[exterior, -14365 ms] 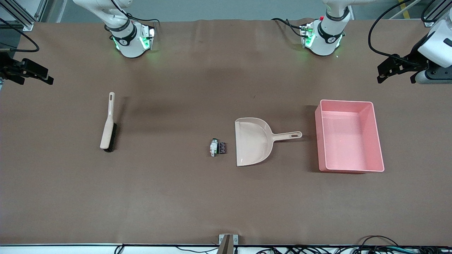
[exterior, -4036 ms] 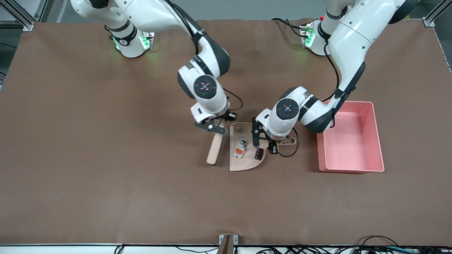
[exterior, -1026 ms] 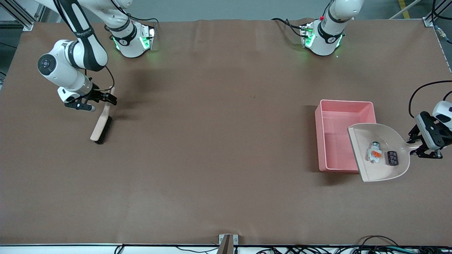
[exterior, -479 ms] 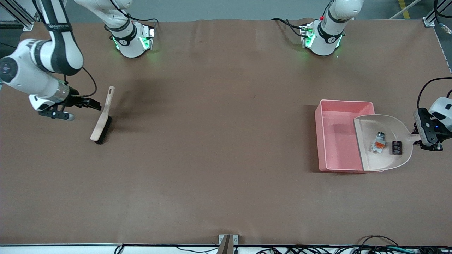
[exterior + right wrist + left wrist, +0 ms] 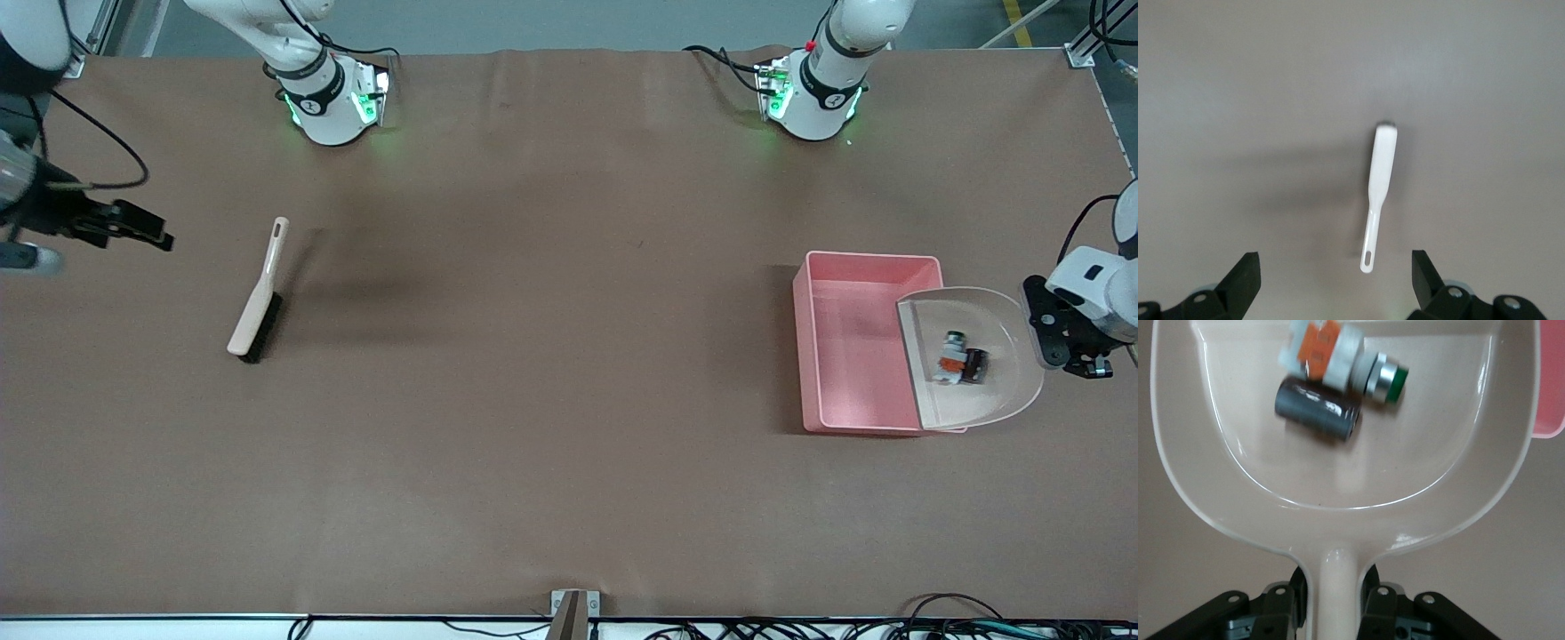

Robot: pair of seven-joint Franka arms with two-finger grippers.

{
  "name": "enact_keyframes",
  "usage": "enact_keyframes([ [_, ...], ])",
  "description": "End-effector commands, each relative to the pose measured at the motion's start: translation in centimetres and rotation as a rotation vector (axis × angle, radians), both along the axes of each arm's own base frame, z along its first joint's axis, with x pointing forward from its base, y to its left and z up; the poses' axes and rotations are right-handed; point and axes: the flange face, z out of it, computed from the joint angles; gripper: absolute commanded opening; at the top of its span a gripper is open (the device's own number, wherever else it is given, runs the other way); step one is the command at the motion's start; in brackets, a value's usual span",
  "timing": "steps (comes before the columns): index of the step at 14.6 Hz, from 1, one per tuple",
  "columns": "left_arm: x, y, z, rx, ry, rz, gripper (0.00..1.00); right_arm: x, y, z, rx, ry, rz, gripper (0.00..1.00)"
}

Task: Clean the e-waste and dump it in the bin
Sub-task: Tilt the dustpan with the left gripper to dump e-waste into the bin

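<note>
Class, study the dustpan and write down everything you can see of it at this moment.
The dustpan is beige, glossy plastic, with a wide scoop, raised curved walls and a straight handle. The left end effector grips that handle, fingers shut on either side. It is held in the air over the pink bin, its open edge over the bin's inside. In the scoop lie the two e-waste pieces, touching: a white-grey part with orange and green, and a dark block.

A beige dustpan [image 5: 1000, 307] is seen over a pink bin [image 5: 849, 342]; in it lie a white-grey bit with orange and green parts [image 5: 1338, 360] and a dark blackish block [image 5: 1317, 409]. A beige brush with black bristles [image 5: 258, 298] is seen on a brown table cover [image 5: 551, 356].
</note>
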Motion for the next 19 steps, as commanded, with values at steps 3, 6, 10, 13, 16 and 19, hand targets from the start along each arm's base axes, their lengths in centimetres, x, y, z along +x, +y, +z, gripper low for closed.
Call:
enact_keyframes([
  [3, -0.1, -1.9, 1.4, 0.140, 0.002, -0.018, 0.00, 4.5, -1.0, 5.9, -0.011, -0.112, -0.011, 1.00],
  [6, 0.1, -3.6, 3.2, 0.164, -0.013, -0.030, 0.00, 4.8, -1.3, 6.5, -0.012, -0.119, -0.013, 1.00],
  [10, 1.2, -6.0, 7.5, 0.125, -0.102, -0.036, 0.00, 4.6, -0.9, 8.5, 0.009, -0.156, 0.017, 1.00],
  [13, 2.3, -11.7, 9.7, 0.014, -0.162, -0.005, 0.01, 4.5, -1.1, 8.1, 0.010, -0.146, 0.016, 1.00],
  [16, 3.0, -18.3, 9.5, -0.095, -0.172, 0.017, 0.01, 4.6, -0.6, 8.0, 0.010, -0.139, 0.019, 1.00],
  [19, 2.4, -25.7, 8.3, -0.138, -0.181, 0.032, 0.01, 4.5, -0.5, 7.9, 0.012, -0.125, 0.023, 1.00],
])
